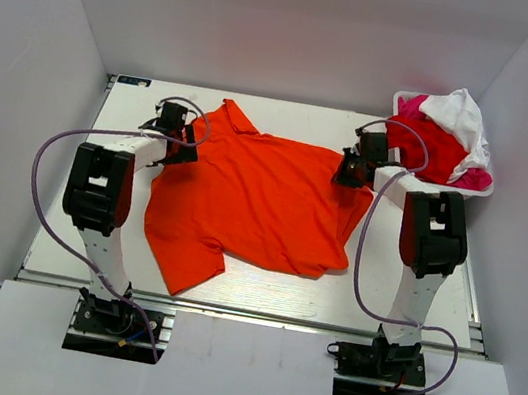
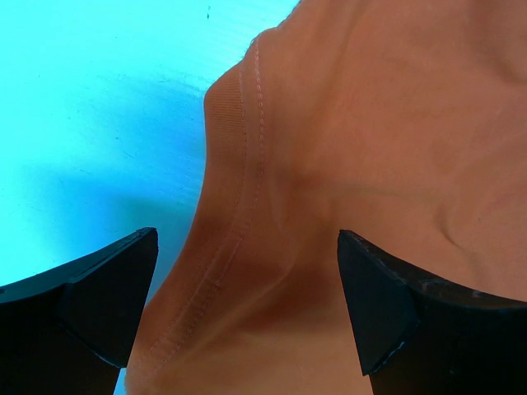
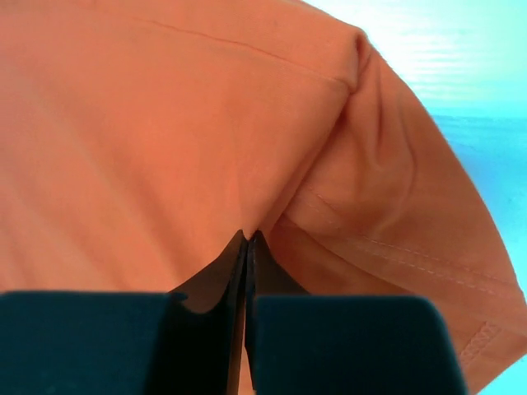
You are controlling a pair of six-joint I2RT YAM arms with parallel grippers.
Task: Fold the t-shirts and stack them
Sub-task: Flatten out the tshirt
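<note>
The bright orange t-shirt (image 1: 264,198) lies spread and wrinkled on the white table (image 1: 409,303), one sleeve towards the front left. My left gripper (image 1: 184,144) is open at the shirt's left edge; in the left wrist view its jaws (image 2: 247,313) stand wide on either side of a stitched hem (image 2: 247,164). My right gripper (image 1: 349,171) is at the shirt's far right corner. In the right wrist view it (image 3: 248,237) is shut, pinching a fold of the orange cloth (image 3: 165,123) beside a hemmed edge.
A white basket (image 1: 400,100) at the back right corner holds a heap of red (image 1: 429,149), white (image 1: 460,114) and magenta-pink (image 1: 416,106) t-shirts. White walls enclose the table on three sides. Purple cables loop beside both arms.
</note>
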